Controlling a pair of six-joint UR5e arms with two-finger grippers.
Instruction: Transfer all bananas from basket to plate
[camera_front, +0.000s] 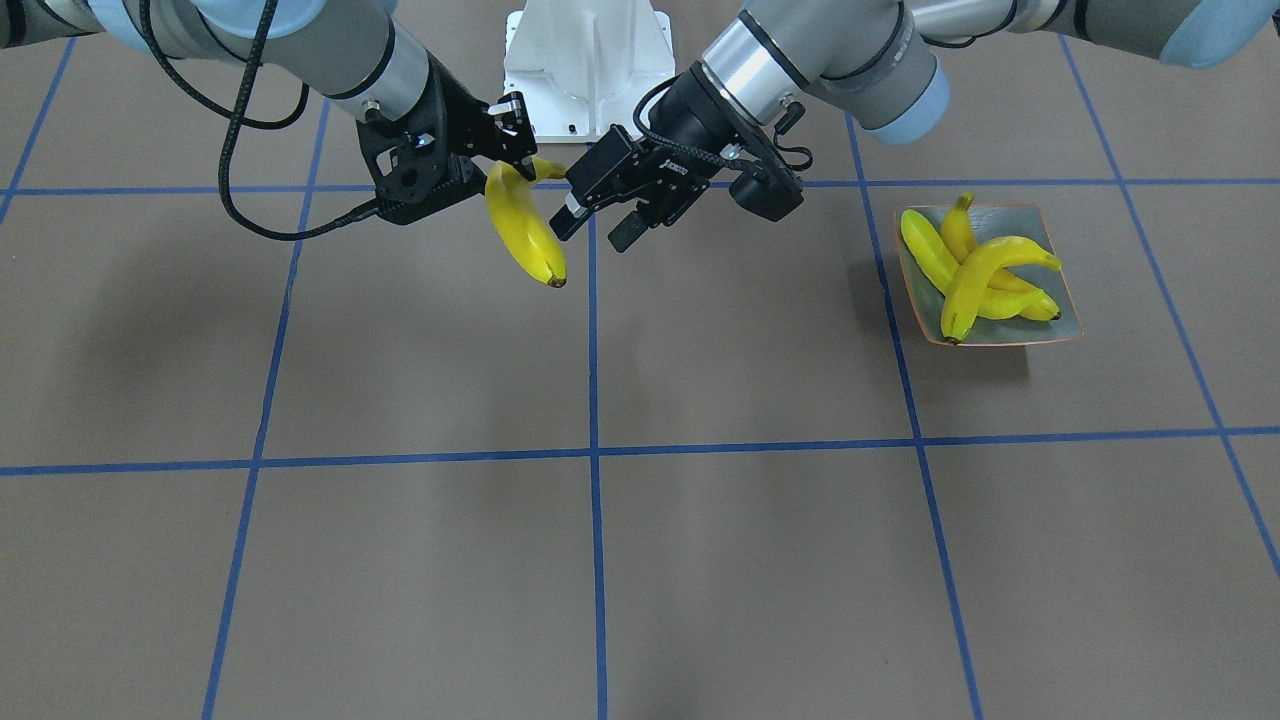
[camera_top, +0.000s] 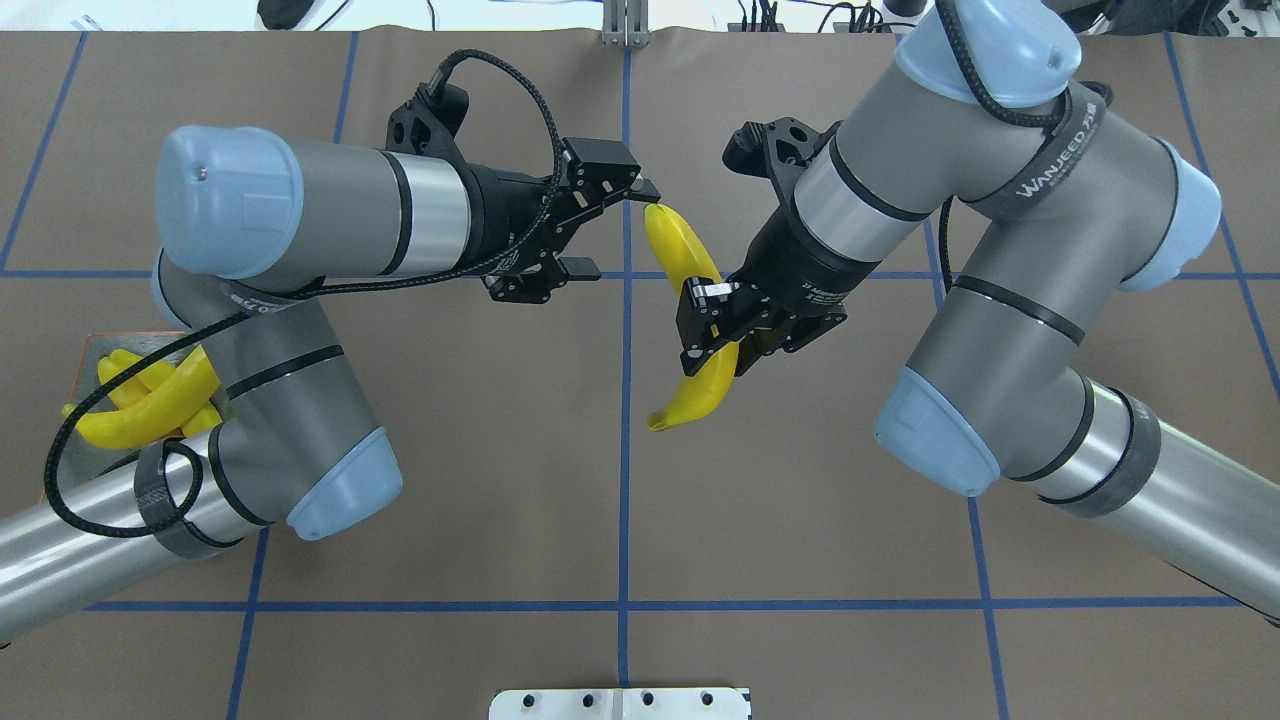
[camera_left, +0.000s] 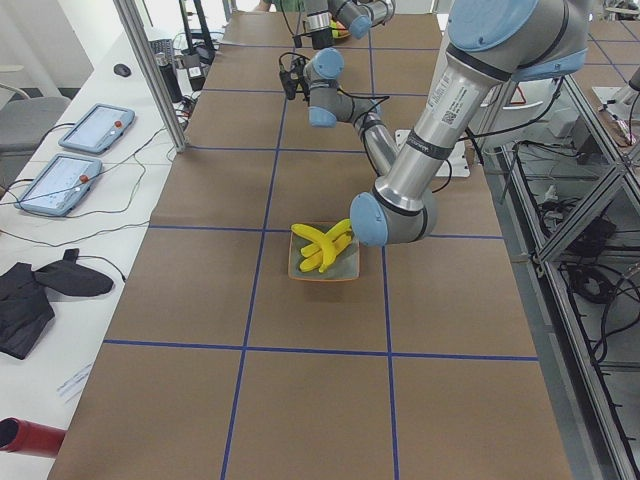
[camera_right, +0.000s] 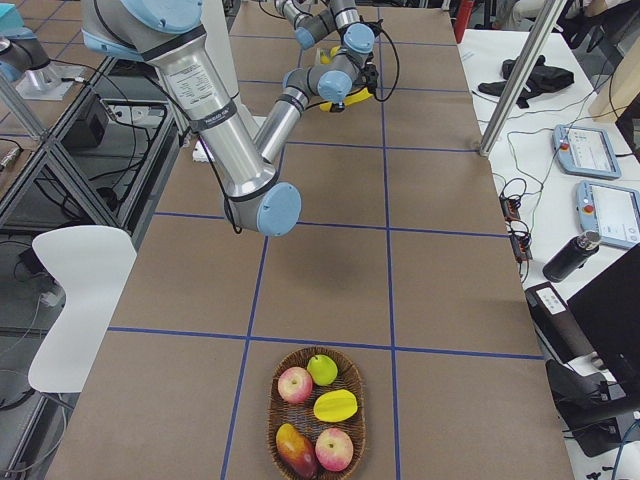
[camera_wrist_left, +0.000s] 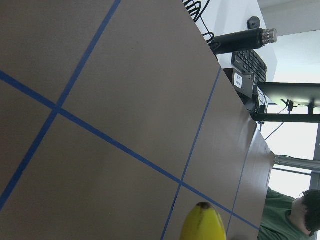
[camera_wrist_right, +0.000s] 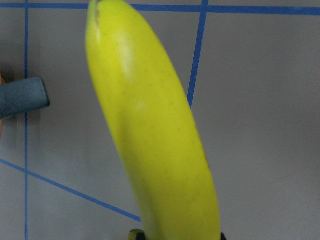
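My right gripper (camera_front: 508, 150) (camera_top: 712, 335) is shut on one yellow banana (camera_front: 525, 232) (camera_top: 690, 300) and holds it in the air over the table's middle. The banana fills the right wrist view (camera_wrist_right: 155, 140). My left gripper (camera_front: 600, 218) (camera_top: 610, 228) is open, its jaws apart just beside that banana's free end, not closed on it. The banana's dark tip shows in the left wrist view (camera_wrist_left: 202, 225). The square grey-green plate (camera_front: 1010, 222) (camera_top: 95, 348) (camera_left: 345, 265) on my left holds several bananas (camera_front: 985, 280) (camera_top: 150, 410).
A wicker basket (camera_right: 275, 400) with apples and other fruit stands at the table's end on my right; no banana shows in it. My left arm's elbow hangs over the plate in the overhead view. The white robot base (camera_front: 585, 60) stands behind the grippers.
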